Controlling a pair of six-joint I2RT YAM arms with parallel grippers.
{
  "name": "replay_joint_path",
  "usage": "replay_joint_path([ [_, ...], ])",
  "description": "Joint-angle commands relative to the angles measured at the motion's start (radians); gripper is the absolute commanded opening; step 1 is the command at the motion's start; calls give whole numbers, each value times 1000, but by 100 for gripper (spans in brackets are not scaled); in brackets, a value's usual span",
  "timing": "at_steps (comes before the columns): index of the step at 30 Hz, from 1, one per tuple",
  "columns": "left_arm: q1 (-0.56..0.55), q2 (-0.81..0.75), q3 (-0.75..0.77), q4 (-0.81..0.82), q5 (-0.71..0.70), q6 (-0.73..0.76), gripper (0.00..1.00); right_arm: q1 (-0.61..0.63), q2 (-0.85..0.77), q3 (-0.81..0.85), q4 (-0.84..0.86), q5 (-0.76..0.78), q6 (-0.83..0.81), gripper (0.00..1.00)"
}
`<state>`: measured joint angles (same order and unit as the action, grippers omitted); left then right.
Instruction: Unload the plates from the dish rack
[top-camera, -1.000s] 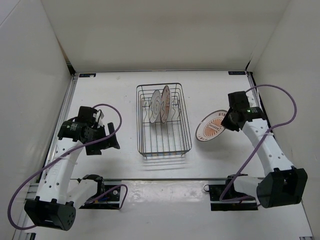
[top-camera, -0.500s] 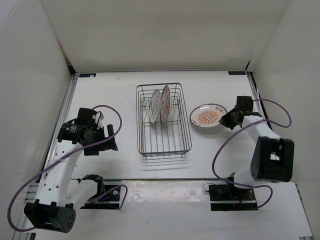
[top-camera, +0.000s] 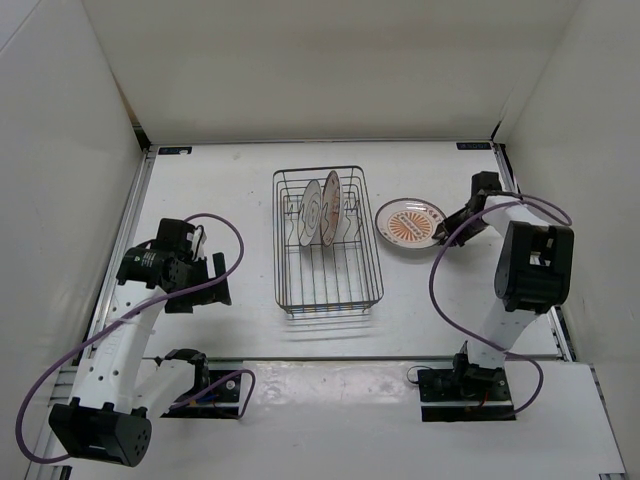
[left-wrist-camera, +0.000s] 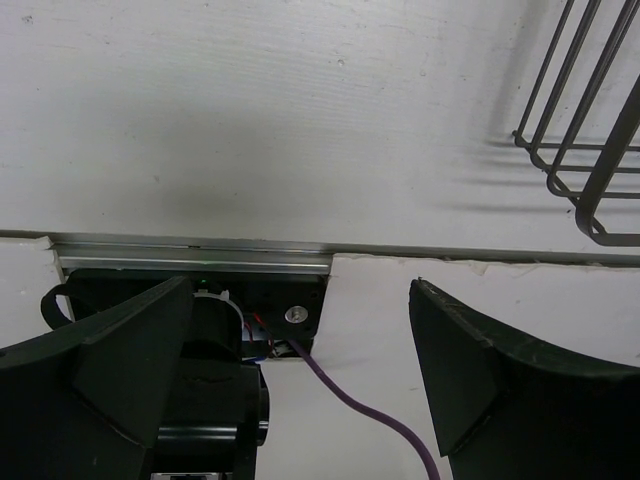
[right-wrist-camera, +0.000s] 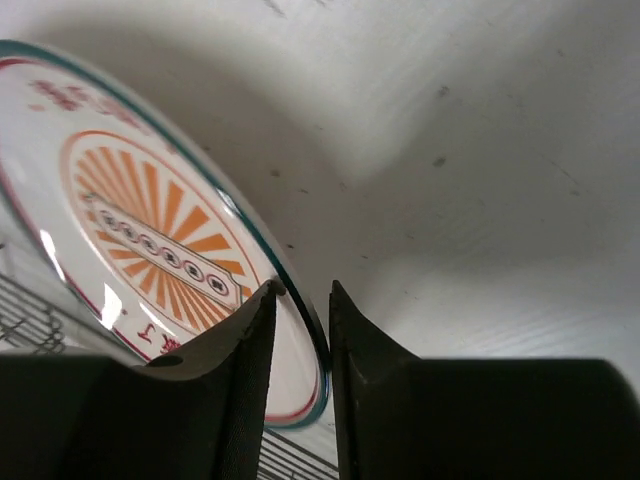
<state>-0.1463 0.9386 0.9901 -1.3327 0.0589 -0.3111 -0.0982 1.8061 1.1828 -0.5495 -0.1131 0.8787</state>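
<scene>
The dark wire dish rack (top-camera: 330, 282) stands mid-table with two plates (top-camera: 311, 212) (top-camera: 331, 207) upright between its prongs. A third plate (top-camera: 410, 222), white with an orange sunburst, is tilted just right of the rack. My right gripper (top-camera: 452, 226) reaches its right edge. In the right wrist view the plate (right-wrist-camera: 150, 240) has its rim running between my right gripper's (right-wrist-camera: 302, 288) fingers, which are slightly parted, with gaps beside the rim. My left gripper (top-camera: 225, 272) hangs wide open and empty left of the rack; in the left wrist view the left gripper (left-wrist-camera: 300, 290) is over the table's front rail.
White walls close in the table on the left, back and right. A corner of the rack (left-wrist-camera: 590, 150) shows at the upper right of the left wrist view. Purple cables (left-wrist-camera: 350, 400) trail from both arms, and the arm mounts sit along the near edge.
My right arm carried the plate toward the back and lowered it, still tilted, to the table right of the rack, then its jaws parted a little. The left arm hardly moved.
</scene>
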Motion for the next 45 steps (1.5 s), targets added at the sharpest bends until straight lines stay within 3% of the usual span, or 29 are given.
replay_joint_path([
  [1,-3,-11,-7,9,-19,10,100,-1,39,9,-210,73,-12,30],
  [6,2,8,-5,6,-22,10,100,-3,99,118,-362,157,-24,42],
  [13,8,-15,-16,0,-33,12,100,0,42,187,-323,158,-93,42],
  [19,5,-15,-19,6,-36,15,100,17,41,466,-274,-91,-236,42],
  [21,7,-14,-19,6,-33,12,100,70,58,616,-267,-170,-282,47],
  [22,8,-9,-18,6,-28,10,100,89,65,650,-268,-189,-302,56],
  [24,7,-8,-25,12,-18,3,100,208,111,799,-303,-195,-380,60],
  [25,7,-6,-31,16,-11,0,100,242,127,837,-343,-180,-411,62],
  [26,8,-4,-33,24,-5,-5,100,382,171,976,-369,-136,-440,62],
  [28,8,-3,-33,27,2,-6,100,493,200,1087,-423,-42,-533,63],
  [32,7,-11,-41,21,7,-13,100,592,213,1068,-432,151,-611,63],
  [45,7,-40,-56,9,-24,4,100,769,279,1046,-484,414,-666,62],
])
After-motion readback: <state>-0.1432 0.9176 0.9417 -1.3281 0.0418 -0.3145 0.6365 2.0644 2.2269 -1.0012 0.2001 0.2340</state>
